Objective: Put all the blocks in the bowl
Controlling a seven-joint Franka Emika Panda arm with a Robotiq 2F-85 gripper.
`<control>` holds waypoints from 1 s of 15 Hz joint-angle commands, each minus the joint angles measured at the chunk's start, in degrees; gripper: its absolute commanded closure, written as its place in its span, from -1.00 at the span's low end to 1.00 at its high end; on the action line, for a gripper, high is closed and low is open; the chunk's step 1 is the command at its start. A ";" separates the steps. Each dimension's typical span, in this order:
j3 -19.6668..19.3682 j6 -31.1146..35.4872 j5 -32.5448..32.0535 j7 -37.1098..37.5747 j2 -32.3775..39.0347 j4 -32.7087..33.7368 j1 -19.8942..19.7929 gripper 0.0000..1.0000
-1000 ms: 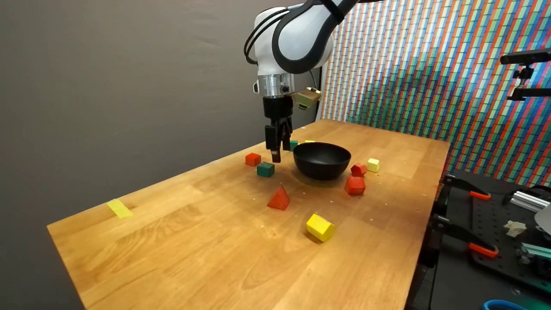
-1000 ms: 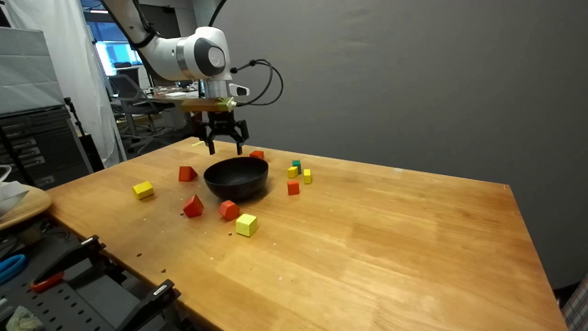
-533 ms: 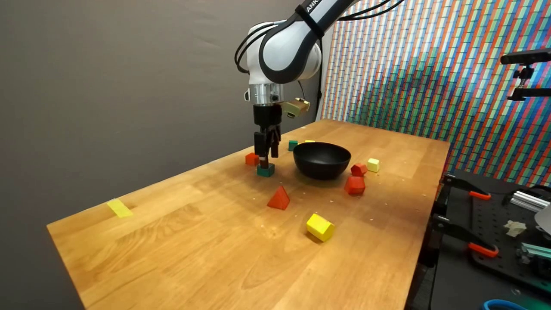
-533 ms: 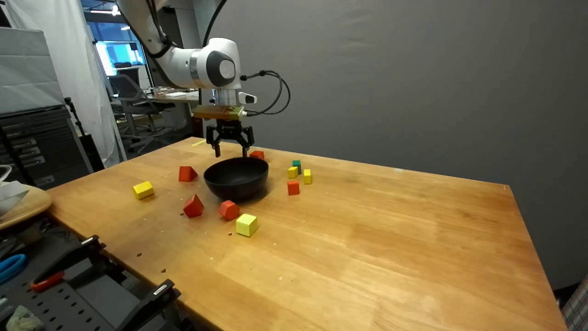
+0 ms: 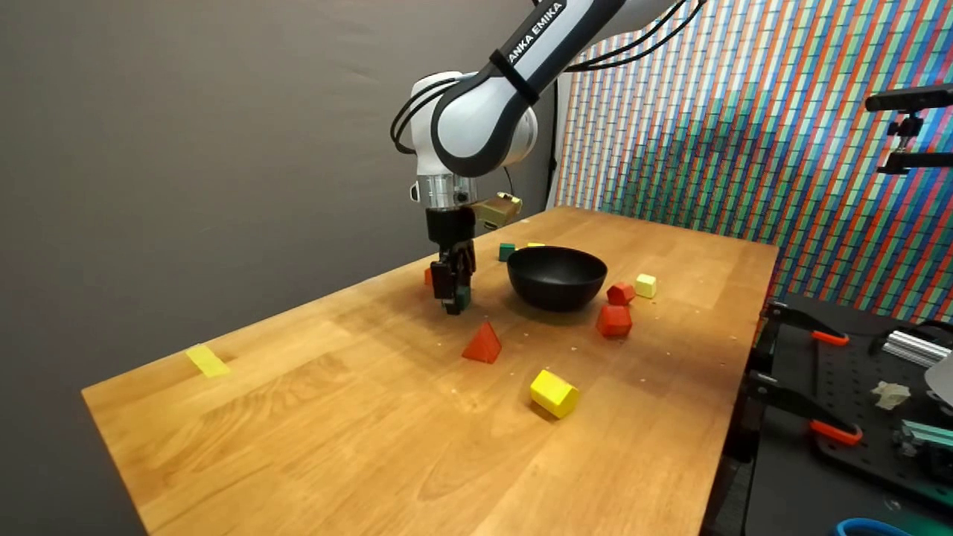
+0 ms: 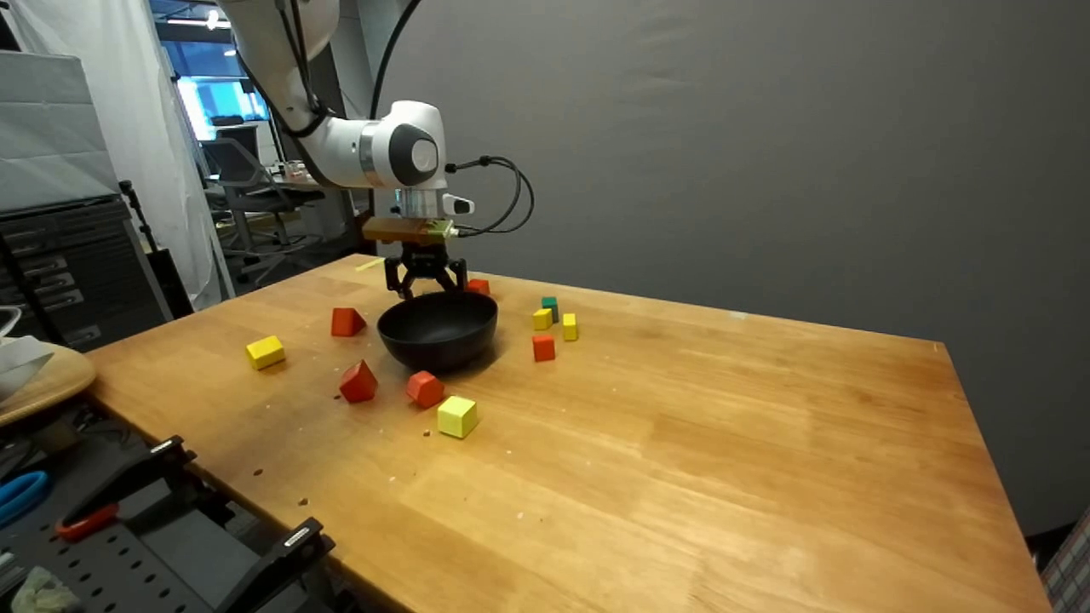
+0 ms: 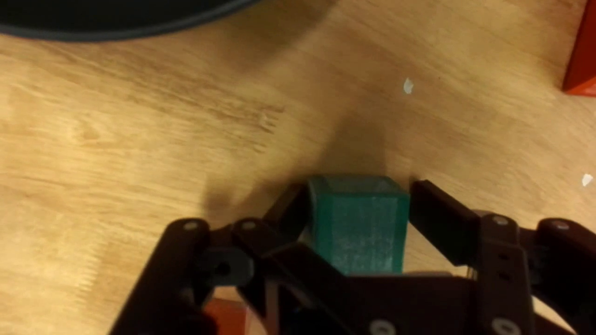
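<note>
Down at the wooden table [image 5: 320,417], a green block [image 7: 362,232] sits inside the claw [image 7: 357,202], which is narrow and holds it from both sides. In an exterior view the black bowl [image 5: 557,286] stands just right, a red block [image 5: 428,277] (mostly hidden) peeks out left behind the claw, and a red wedge [image 5: 483,345] lies nearer. The green block looks boxy, dark, faintly scuffed.
</note>
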 commanded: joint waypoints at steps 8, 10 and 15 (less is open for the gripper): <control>-4.21 -5.02 -3.12 8.82 -18.81 -13.58 2.60 0.48; -5.47 -5.96 -2.26 13.30 -24.26 -19.01 1.53 0.48; -7.25 -5.49 0.97 16.75 -31.33 -30.70 -2.90 0.48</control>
